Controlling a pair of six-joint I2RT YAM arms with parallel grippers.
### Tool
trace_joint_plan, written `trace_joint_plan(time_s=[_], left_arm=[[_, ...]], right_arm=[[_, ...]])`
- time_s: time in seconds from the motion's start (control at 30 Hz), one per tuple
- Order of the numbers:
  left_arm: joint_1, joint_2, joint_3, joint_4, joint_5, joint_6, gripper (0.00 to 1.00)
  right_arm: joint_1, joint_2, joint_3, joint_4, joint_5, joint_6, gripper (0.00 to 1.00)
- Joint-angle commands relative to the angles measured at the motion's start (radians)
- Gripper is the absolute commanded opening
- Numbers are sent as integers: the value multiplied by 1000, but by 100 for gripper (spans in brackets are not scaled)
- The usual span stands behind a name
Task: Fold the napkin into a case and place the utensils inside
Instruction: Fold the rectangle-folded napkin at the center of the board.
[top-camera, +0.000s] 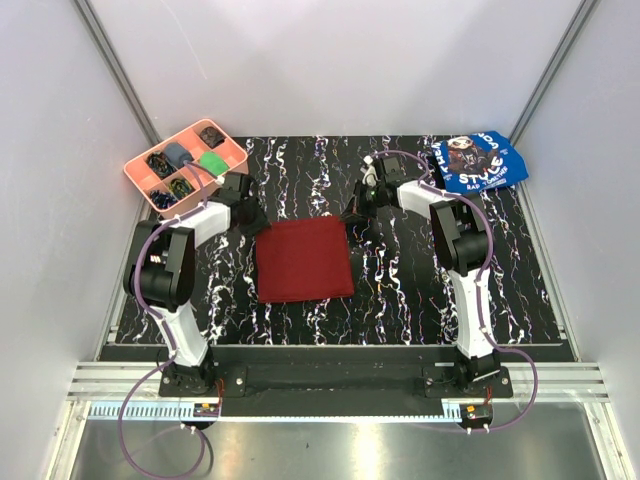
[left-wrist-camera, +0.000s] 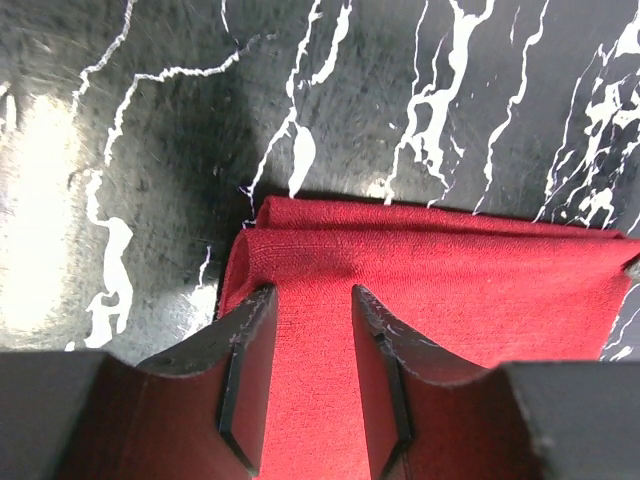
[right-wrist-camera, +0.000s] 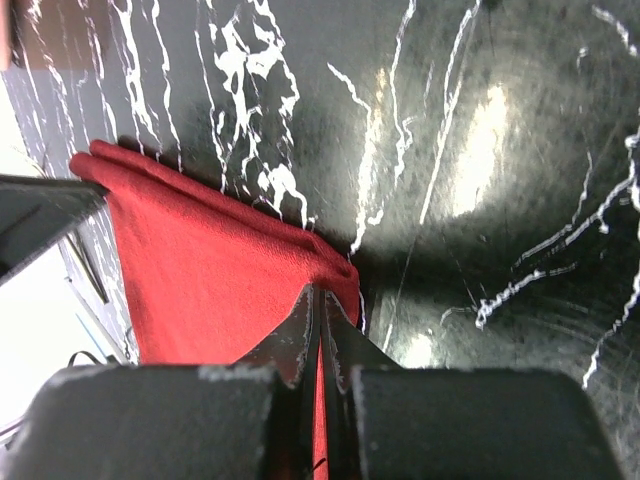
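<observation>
View from above a black marbled table (top-camera: 400, 290). At the far left sits a pink tray (top-camera: 232, 160) of small parts.

Just right of it, my left gripper (left-wrist-camera: 312, 300) hangs over the far left corner of the napkin (top-camera: 303, 260). Its jaws stand about half open, straddling red cloth without pinching it.

The napkin lies flat in the middle of the table, a dark red rectangle already doubled over – stacked layers show along its far edge. It looks light, limp and a little grippy, so I judge it will sag and drag rather than hold a shape. The corners are the place to take it, nipping all layers together so none slides free.

At the far right corner, my right gripper (right-wrist-camera: 320, 295) is closed tight, tips on the cloth. A red sliver shows between the jaws – whether a layer is caught there I cannot tell.

Far right, a blue printed cloth (top-camera: 478, 162) lies well apart.
</observation>
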Motion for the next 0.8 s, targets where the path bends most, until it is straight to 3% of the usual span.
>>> trace_joint_plan(time_s=[0.0, 0.23, 0.33, 0.53, 0.6, 0.77], left_arm=[[32, 32, 42, 36, -15, -11, 39], [39, 48, 71, 7, 0, 15, 40], [-10, -131, -1, 10, -31, 3, 49], [-101, -363, -185, -19, 3, -56, 47], [-99, -394, -271, -17, 40, -68, 41], [-99, -457, -412, -4, 35, -62, 28]], right_arm=[[-3, -25, 63, -70, 7, -37, 0], [16, -198, -48, -159, 101, -58, 2], [39, -325, -171, -178, 150, -63, 10], [140, -513, -439, -45, 111, 59, 20], [191, -519, -508, 15, 38, 106, 20], [221, -504, -655, 215, -30, 210, 3]])
